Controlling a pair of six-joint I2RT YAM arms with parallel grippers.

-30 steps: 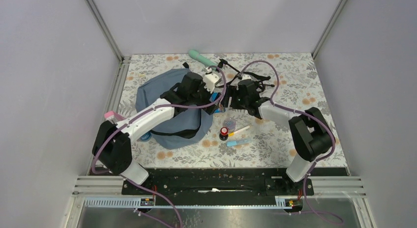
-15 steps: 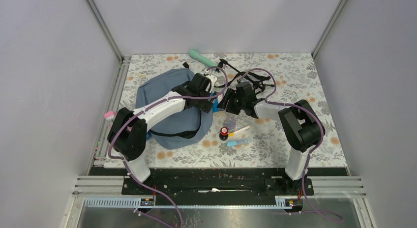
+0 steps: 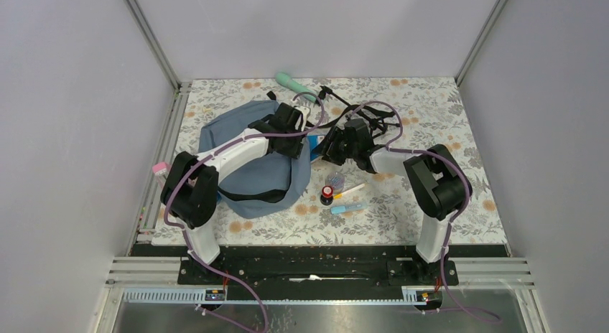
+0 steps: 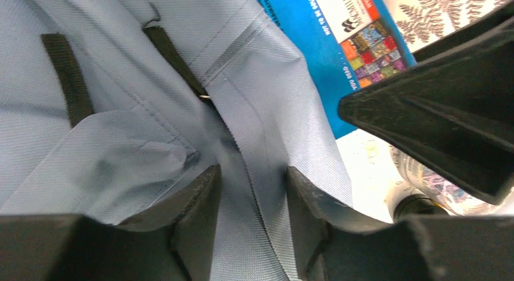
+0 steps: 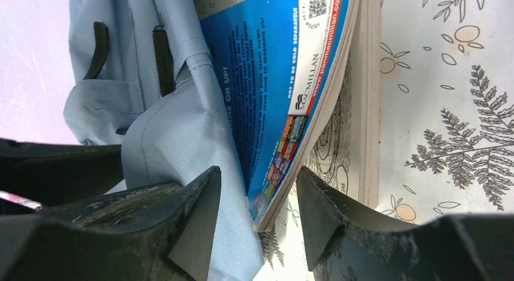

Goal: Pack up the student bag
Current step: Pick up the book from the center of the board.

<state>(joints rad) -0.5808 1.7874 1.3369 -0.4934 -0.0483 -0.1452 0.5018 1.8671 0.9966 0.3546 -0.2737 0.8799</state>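
Observation:
The slate-blue student bag point(image 3: 244, 143) lies at the left of the flowered table, its opening toward the middle. A blue-covered book point(image 3: 314, 141) sticks out of that opening. My left gripper point(image 3: 301, 145) sits at the bag's rim, and in the left wrist view it point(image 4: 250, 190) is closing on a fold of the bag's fabric point(image 4: 121, 81), with the book point(image 4: 321, 57) just beyond. My right gripper point(image 3: 327, 148) faces it. In the right wrist view it point(image 5: 257, 193) is open and straddles the bag's edge point(image 5: 182, 148) and the book's corner point(image 5: 273, 93), with a gap at the right finger.
Near the bag's mouth lie a red-capped small bottle point(image 3: 327, 195), a clear bottle point(image 3: 335, 179), a pen point(image 3: 349, 191) and a blue marker point(image 3: 348, 208). A mint-green object point(image 3: 293, 82) and a black strap tangle point(image 3: 373, 118) lie at the back. A pink item point(image 3: 159, 168) is at the left rail.
The left gripper came down to the bag's rim and narrowed from wide open around the fabric. The right gripper moved left to the book's corner and narrowed.

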